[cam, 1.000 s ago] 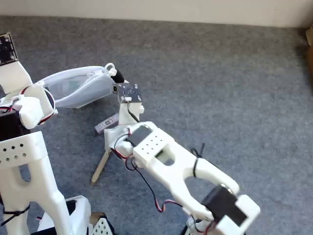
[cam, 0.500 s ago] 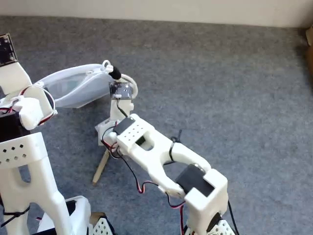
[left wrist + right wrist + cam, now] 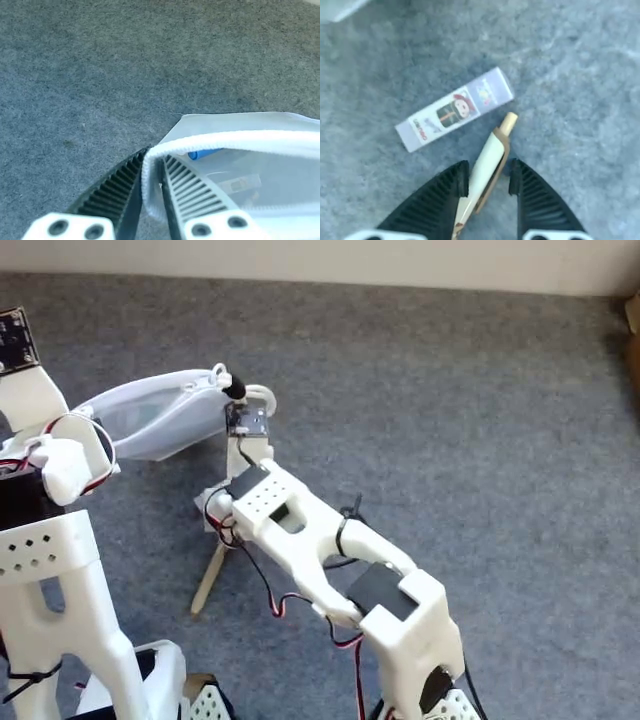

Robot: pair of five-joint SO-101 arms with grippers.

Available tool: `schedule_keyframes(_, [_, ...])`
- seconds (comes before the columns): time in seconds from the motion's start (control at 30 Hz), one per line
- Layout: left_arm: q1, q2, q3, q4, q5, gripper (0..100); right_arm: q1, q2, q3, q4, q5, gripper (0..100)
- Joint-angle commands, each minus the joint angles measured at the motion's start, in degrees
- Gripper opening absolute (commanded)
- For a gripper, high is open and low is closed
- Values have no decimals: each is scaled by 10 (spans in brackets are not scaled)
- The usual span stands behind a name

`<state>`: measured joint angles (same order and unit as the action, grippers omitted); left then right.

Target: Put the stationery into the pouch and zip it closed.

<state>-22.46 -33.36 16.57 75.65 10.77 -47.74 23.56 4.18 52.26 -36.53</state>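
On the left, the left pincer (image 3: 154,167) is clenched on the end of the pouch (image 3: 160,415), holding it off the grey surface (image 3: 480,440) toward ten o'clock in the high view. Its mouth gapes, and a blue item (image 3: 204,154) is already inside. The pouch looks soft and light and will likely sag, so gripping the stiffer zip rim suits it.

Toward the middle, a small wrapped block (image 3: 455,116) lies flat, just beside the pen's tip. The pen (image 3: 487,150) lies slanted from seven to one o'clock in the high view, well below the pouch. The right pincer (image 3: 488,169) is released, its jaws straddling the barrel closely.

The pen is probably light, stiff and smooth, so it may roll or slip. A mid-barrel hold by the clip seems safest.
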Motion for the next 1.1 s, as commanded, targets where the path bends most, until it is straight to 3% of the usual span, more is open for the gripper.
schedule_keyframes(0.0, [-5,12,8,-4,4,7,8,36,-50,80,-4,139])
schedule_keyframes(0.23, [-4,12,8,-4,4,7,8,80,-102,138,-1,135])
schedule_keyframes(0.47, [-4,12,8,-4,4,7,8,93,-114,149,16,5])
schedule_keyframes(0.6, [-3,12,8,-4,4,7,8,92,-110,150,84,4])
schedule_keyframes(1.07, [-2,12,8,-4,4,7,7,29,-159,301,107,4])
